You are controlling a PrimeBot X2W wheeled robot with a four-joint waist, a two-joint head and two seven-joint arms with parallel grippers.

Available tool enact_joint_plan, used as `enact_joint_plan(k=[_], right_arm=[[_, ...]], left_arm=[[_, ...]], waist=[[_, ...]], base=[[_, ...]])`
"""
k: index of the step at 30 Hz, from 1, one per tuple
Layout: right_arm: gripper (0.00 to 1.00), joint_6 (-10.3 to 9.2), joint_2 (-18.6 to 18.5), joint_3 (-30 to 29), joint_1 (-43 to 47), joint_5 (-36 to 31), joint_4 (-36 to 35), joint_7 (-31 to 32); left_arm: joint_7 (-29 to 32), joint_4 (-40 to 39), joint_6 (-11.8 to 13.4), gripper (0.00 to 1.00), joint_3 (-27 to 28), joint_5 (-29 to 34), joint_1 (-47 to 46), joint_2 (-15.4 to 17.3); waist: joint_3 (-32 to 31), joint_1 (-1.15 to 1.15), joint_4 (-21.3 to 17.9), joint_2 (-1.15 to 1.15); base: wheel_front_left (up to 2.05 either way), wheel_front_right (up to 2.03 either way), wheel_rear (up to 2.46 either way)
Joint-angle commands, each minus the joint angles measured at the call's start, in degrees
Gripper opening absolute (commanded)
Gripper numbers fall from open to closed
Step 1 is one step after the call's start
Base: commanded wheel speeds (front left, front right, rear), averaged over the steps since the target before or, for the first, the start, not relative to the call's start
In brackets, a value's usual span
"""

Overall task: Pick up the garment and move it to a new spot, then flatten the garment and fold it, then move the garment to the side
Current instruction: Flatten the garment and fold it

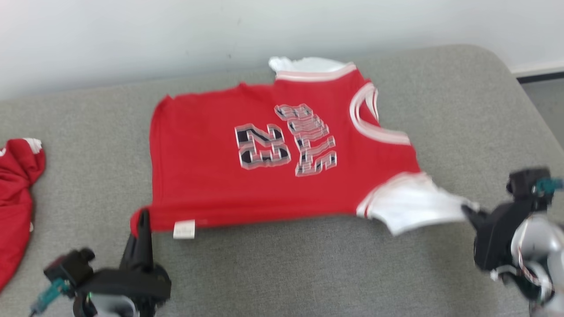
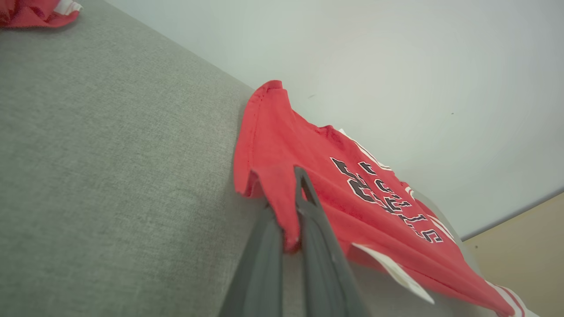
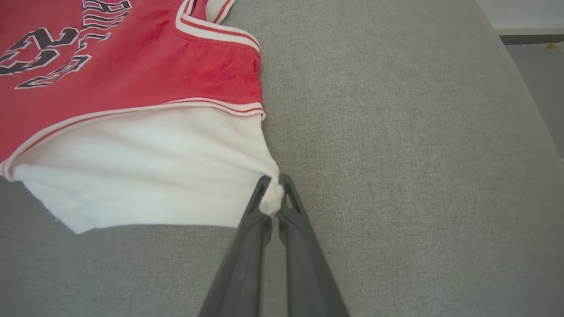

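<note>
We find L gripper (image 1: 142,219) clamped tight on hem corner of red shirt (image 1: 211,185). R gripper (image 1: 468,211) clamped tight on its white sleeve (image 1: 410,207) tip.

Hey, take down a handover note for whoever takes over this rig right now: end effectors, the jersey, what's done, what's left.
Left end effector: shut on the near hem corner of the red jersey.
Right end effector: shut on its white sleeve.
Jersey lies spread print-up on the gray cushion.
Done: laid out. Remaining: smooth, fold, move aside.
Another red garment lies at far left.
</note>
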Motion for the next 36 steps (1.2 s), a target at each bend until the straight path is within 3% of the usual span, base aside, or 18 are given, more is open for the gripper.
enact_joint_plan(k=[1, 9, 18, 36], right_arm=[[0.0, -0.16, 0.34, -1.18, 1.98, -1.11, -1.08, 1.37], [0.0, -0.16, 6.81, -8.31, 15.81, -5.84, -15.97, 14.78], [0.0, -0.16, 11.46, -12.96, 24.43, -8.31, -22.11, 21.46], [0.0, -0.16, 12.37, -14.12, 24.12, -9.86, -22.41, 15.86]], left_arm=[[-0.12, -0.14, 0.15, 0.0, 0.65, 0.66, 1.44, 0.19], [0.04, -0.4, 1.86, 0.0, -1.09, 4.48, 9.41, -0.59], [2.36, -2.29, 3.55, 0.0, -2.38, 3.79, 17.24, -0.8], [4.81, -7.26, 5.05, 0.0, -3.11, 2.5, 20.0, -0.39]], waist=[[-1.54, 0.02, 0.23, 0.01], [-3.7, 0.02, 0.29, 0.01], [-5.48, 0.02, 0.86, 0.01], [-6.69, 0.02, 0.68, 0.01]], base=[[0.0, 0.0, 0.0], [0.0, 0.0, 0.0], [0.0, 0.0, 0.0], [0.0, 0.0, 0.0]])
